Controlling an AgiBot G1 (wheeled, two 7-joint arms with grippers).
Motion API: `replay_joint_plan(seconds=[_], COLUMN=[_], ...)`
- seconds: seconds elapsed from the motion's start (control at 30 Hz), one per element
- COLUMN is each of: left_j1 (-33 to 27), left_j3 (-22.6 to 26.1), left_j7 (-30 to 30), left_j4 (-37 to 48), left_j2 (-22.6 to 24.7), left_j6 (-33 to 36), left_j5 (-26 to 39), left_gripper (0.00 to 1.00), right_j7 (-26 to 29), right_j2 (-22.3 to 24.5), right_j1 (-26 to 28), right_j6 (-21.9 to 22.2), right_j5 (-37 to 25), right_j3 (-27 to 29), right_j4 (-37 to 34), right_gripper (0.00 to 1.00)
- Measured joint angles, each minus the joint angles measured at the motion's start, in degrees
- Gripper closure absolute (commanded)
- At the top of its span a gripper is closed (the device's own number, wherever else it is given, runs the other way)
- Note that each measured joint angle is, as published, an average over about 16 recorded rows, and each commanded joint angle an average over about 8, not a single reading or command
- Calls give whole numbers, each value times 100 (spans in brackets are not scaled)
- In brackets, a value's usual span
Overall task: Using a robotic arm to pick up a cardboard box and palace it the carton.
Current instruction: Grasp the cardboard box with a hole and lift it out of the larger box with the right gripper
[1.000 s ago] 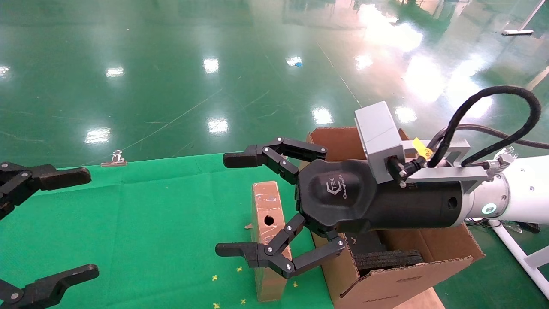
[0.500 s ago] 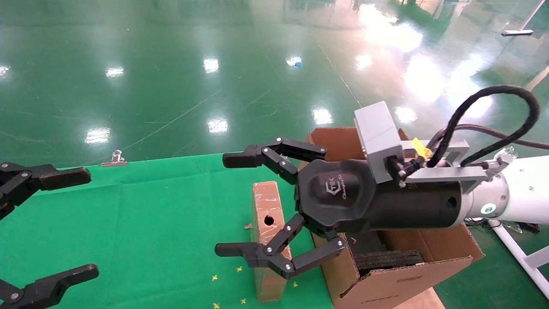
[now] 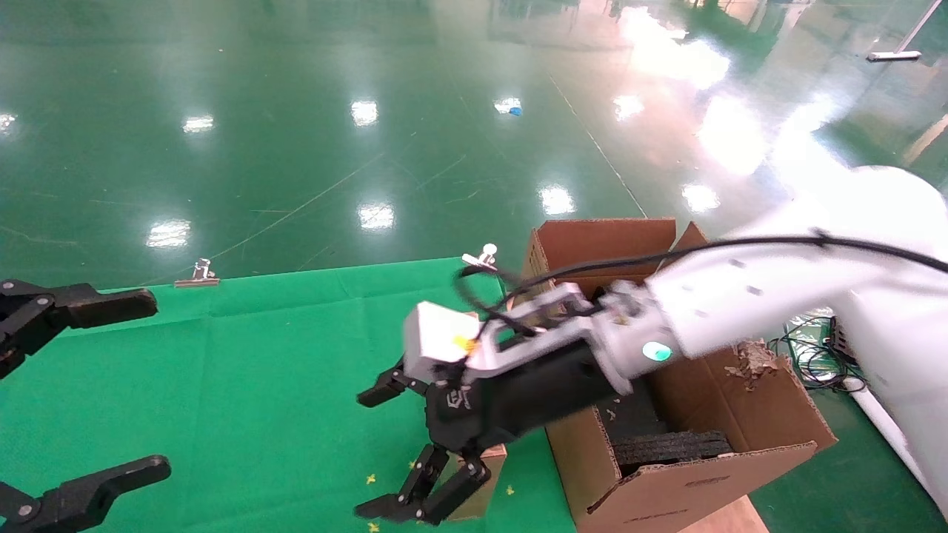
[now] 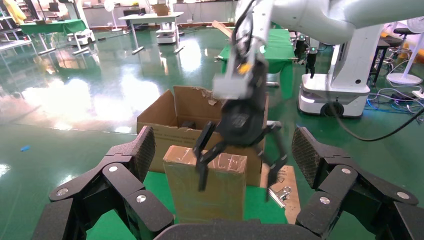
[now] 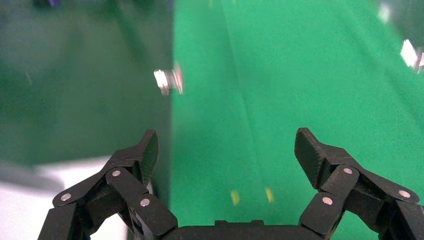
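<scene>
The small cardboard box (image 4: 207,195) stands on edge on the green cloth. In the head view only its near lower corner (image 3: 495,466) shows behind the robotic arm's black gripper body. My right gripper (image 3: 385,451) is open and tilted down over the box. Its fingers (image 4: 202,167) hang in front of the box's broad face without clamping it. It also shows open over bare cloth in the right wrist view (image 5: 227,150). The large carton (image 3: 740,422) with black foam stands just right of the box and also shows in the left wrist view (image 4: 155,120). My left gripper (image 3: 126,389) is open at the table's left edge.
Binder clips (image 3: 197,272) (image 3: 481,257) hold the green cloth (image 3: 244,385) at the table's far edge. Another clip (image 4: 281,192) lies on a flat cardboard sheet beside the carton. The carton's right flap (image 3: 748,359) is torn. Shiny green floor lies beyond.
My right arm has swung down and to the left. The gripper dropped from level above the box and now tilts down over it, still open. The left gripper has not moved.
</scene>
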Motion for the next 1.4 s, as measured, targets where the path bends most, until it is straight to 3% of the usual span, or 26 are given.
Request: replay_joint_plan(seconds=[0.3, 0.6, 0.8, 1.03, 1.4], left_j1=[-1, -2, -2, -3, -4], left_j3=[4, 8, 10, 13, 18], left_j7=[2, 4, 5, 7, 9], left_j4=[0, 0, 0, 0, 0], left_j2=[-2, -3, -4, -5, -7], left_j6=[-1, -3, -4, -6, -8], left_j5=[-3, -5, -7, -9, -12], left_gripper=[0, 0, 0, 0, 0], right_j7=[865, 1429, 1609, 2000, 3605], right_j2=[-581, -837, -978, -1118, -1402], right_j1=[1745, 3104, 3508, 3785, 3973], right_j6=[-191, -198, -140, -71, -119], right_j5=[-1310, -1542, -1413, -1299, -593], right_j3=[-1499, -3175, -3988, -4451, -4772], right_j4=[-91, 76, 133, -126, -1909], right_gripper=[0, 0, 0, 0, 0])
